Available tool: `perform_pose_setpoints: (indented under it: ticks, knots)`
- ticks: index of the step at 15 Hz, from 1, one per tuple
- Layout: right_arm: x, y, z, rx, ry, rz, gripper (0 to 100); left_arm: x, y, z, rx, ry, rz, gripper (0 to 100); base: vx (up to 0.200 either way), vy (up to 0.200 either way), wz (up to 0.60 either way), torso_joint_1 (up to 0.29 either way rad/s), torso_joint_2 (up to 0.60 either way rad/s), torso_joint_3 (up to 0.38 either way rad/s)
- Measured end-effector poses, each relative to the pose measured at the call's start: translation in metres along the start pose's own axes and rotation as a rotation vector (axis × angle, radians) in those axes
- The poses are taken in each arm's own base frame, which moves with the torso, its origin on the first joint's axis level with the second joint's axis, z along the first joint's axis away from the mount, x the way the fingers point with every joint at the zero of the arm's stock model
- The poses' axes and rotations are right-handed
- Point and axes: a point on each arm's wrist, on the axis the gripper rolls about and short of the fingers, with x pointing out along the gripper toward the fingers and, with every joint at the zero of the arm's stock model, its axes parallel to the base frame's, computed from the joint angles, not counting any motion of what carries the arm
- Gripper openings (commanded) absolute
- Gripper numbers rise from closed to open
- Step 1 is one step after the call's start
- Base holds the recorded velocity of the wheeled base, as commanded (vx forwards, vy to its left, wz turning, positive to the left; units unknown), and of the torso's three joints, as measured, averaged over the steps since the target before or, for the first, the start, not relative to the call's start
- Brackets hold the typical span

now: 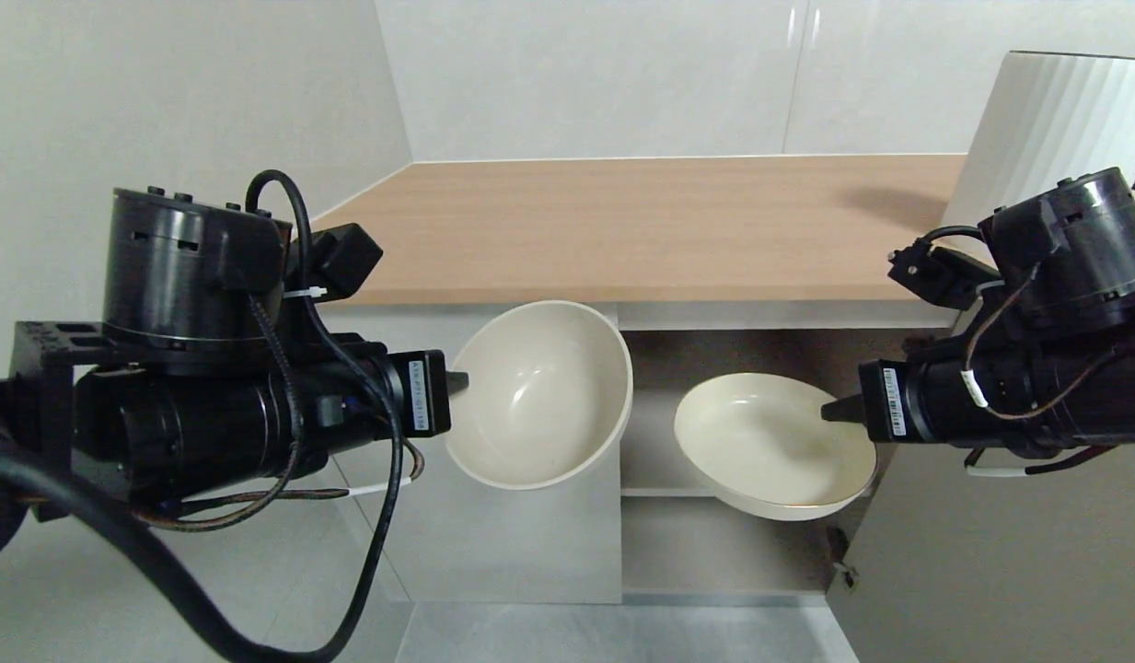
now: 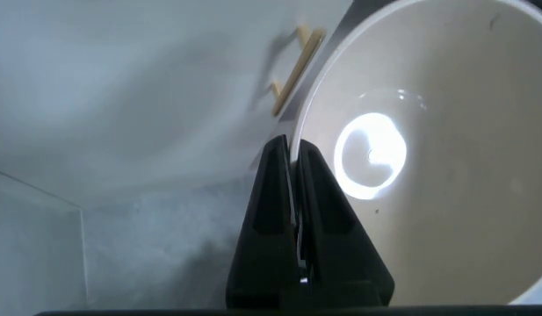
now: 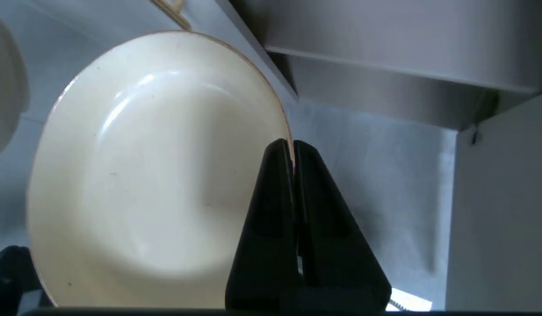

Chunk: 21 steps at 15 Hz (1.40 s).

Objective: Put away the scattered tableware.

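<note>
Your left gripper [image 1: 458, 378] is clamped on the rim of the deep bowl [image 1: 539, 396], which hangs tilted on edge at centre-left of the head view. Your right gripper [image 1: 829, 412] pinches the rim of the shallow bowl [image 1: 770, 442] at centre-right, before the open cabinet [image 1: 677, 354] under the countertop [image 1: 641, 221]. The two bowls are near each other but apart. The step in hand looks like shelving them. Feed one arm in at a time, and take the shallow bowl first, since it faces the opening. Keep it level, clear the shelf [image 1: 648, 451] edge, and seat it flat before you let go. Rim pinches are thin grips, so go slowly; a swing could knock the bowls together.
</note>
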Motion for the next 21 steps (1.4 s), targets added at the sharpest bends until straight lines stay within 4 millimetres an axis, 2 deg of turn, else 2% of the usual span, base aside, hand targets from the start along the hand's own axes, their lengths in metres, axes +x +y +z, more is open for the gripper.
perform_pose_setpoints:
  ticks: [4,12,15,21]
  knots:
    - [0.003,0.000,-0.001,-0.024,0.009,-0.005,0,0.001,0.000,-0.001,0.000,0.005,0.002,0,0.000,0.000,0.00,-0.069,0.33,0.256]
    - [0.014,0.000,-0.005,-0.046,0.033,-0.010,0,0.002,0.000,-0.001,-0.001,0.005,0.003,0,0.000,0.000,0.00,-0.005,0.01,0.006]
    - [0.043,0.005,-0.019,-0.110,0.129,-0.036,0,0.004,0.000,-0.001,0.000,0.009,0.003,0,0.000,0.000,0.00,0.000,0.00,0.000]
    - [0.119,0.010,-0.050,-0.143,0.320,-0.134,0,0.005,0.000,-0.002,0.000,0.012,0.005,0,0.000,0.000,0.00,0.000,0.00,0.000]
